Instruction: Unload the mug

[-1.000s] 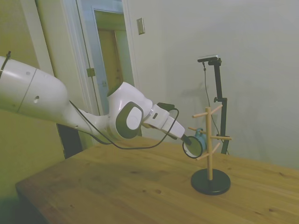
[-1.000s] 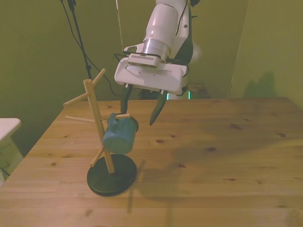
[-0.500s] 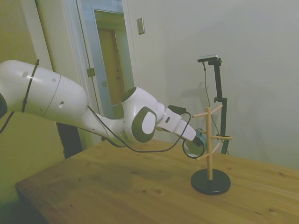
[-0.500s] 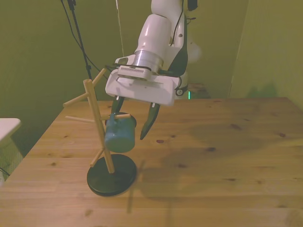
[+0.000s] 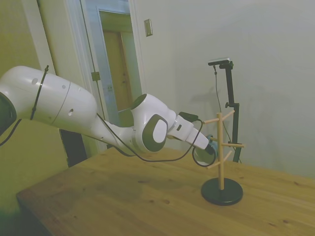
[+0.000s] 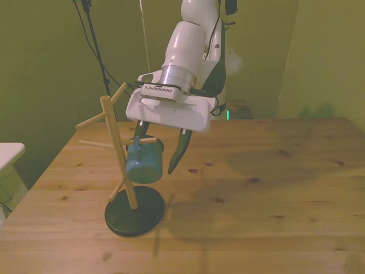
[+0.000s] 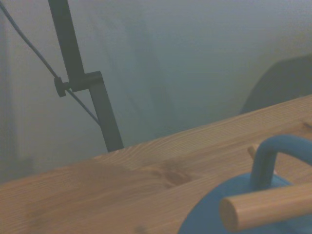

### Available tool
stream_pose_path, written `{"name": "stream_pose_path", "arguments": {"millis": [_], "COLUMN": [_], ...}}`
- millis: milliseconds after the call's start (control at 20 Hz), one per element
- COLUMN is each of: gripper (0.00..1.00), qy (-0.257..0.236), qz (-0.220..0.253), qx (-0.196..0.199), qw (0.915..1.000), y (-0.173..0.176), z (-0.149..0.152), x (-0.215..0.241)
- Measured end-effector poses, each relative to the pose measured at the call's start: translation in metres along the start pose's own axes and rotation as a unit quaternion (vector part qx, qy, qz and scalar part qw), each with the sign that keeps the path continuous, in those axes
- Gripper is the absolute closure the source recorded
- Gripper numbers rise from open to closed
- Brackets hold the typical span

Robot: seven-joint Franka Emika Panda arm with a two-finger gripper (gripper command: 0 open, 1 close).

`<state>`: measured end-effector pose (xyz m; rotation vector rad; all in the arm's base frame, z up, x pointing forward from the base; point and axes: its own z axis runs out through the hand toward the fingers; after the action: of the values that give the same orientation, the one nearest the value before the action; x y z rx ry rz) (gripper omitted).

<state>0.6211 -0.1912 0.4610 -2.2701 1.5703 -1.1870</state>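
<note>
Approach is the step in hand: the gripper (image 6: 158, 149) hangs spread wide at the mug (image 6: 144, 161), one dark finger (image 6: 176, 150) plainly on the side of the mug away from the peg stand (image 6: 118, 146), the other mostly hidden behind the rim and peg. Nothing is clamped yet as far as the front view shows. The mug hangs by its loop handle (image 7: 273, 157) on a short peg (image 7: 265, 206) about midway up the peg stand's post, body tilted, mouth turned toward the arm in the side view, where the mug (image 5: 210, 146) is partly covered by the gripper (image 5: 207, 149).

My reading is that the next move calls for the fingers to settle around the mug's wall or rim and close, then for the mug to travel along the peg, away from the post, until the handle clears the peg's tip. Lifting straight up would probably catch the handle and tip the stand.

Around the peg stand, the table (image 6: 274, 182) lies bare on the side away from the post, giving plenty of room to draw the mug off and set it down. Other pegs stick out above and below the mug, so the fingers have little slack near the post. The stand's black round base (image 6: 134, 210) sits well in from the table's edges.
</note>
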Motion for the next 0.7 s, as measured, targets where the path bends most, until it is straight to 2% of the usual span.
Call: {"name": "stream_pose_path", "arguments": {"millis": [700], "gripper": [1.00], "qy": [-0.010], "qz": [0.005], "qx": [0.005], "qw": [0.9999], "y": [-0.0037], "z": [-0.0062], "x": [-0.0100]}}
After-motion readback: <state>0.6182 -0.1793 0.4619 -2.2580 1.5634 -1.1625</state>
